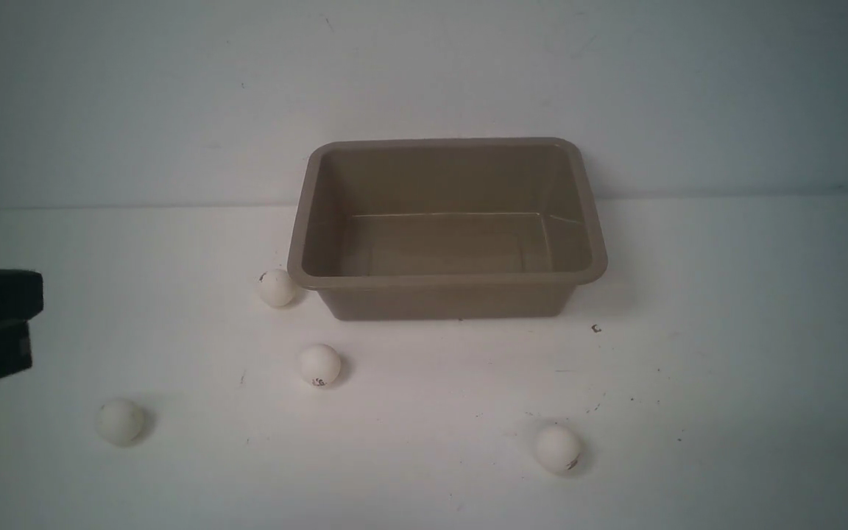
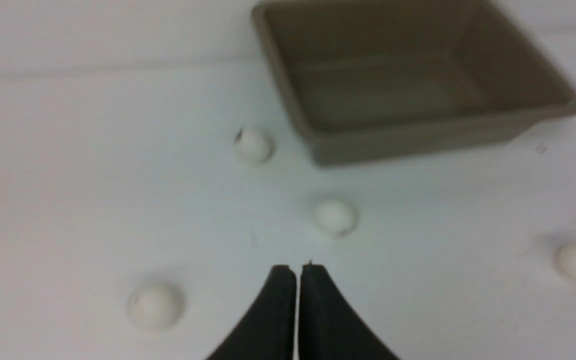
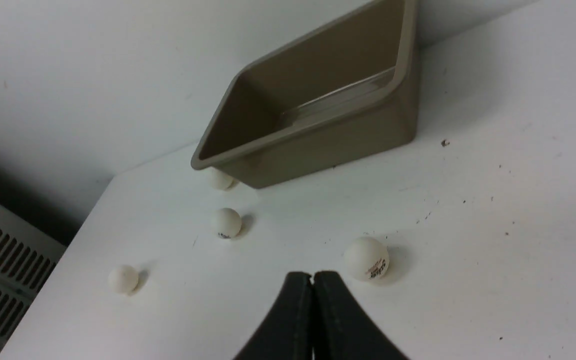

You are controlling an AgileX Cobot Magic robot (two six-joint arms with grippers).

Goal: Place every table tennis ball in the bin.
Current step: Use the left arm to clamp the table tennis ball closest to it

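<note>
On table (image 1: 726, 368), four balls (image 1: 277, 287) (image 1: 319, 365) (image 1: 120, 421) (image 1: 558, 448) outside one bin (image 1: 446, 280), left gripper (image 2: 298, 272) and right gripper (image 3: 312, 277) clenched.

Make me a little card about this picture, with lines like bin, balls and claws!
bin: tan-brown tub, empty
balls on the white table: four
where: corner ball beside the bin, middle ball, far-left ball, right ball
left claw: shut, holding nothing
right claw: shut, holding nothing

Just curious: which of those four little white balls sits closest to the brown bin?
The table tennis ball beside the bin's front left corner; the other three lie well clear of it.
</note>
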